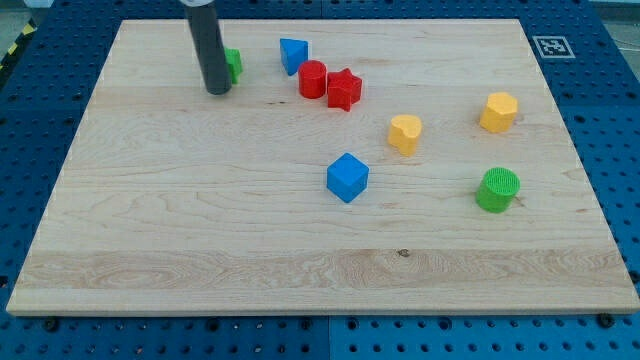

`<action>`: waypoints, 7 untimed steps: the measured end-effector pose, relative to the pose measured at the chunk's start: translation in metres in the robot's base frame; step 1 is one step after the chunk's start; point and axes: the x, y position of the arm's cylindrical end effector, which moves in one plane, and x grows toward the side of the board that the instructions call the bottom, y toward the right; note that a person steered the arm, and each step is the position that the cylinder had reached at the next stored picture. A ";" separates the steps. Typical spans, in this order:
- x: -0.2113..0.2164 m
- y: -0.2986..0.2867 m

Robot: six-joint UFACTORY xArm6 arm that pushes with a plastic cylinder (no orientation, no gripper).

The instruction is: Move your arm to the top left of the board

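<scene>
My tip (218,91) stands on the wooden board (200,230) in its upper left part. The dark rod rises from it out of the view's top. A green block (233,65) sits right behind the rod, partly hidden by it, touching or nearly touching. A blue triangular block (293,54) lies to the right of the tip. A red cylinder (312,79) and a red star block (344,89) sit side by side further right.
A blue cube (347,177) lies near the board's middle. Two yellow blocks (405,133) (498,111) and a green cylinder (497,190) lie on the right half. A marker tag (550,45) sits at the top right corner.
</scene>
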 end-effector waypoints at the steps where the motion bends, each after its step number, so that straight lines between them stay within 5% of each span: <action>1: 0.000 -0.023; 5: -0.009 -0.028; 7: -0.062 -0.027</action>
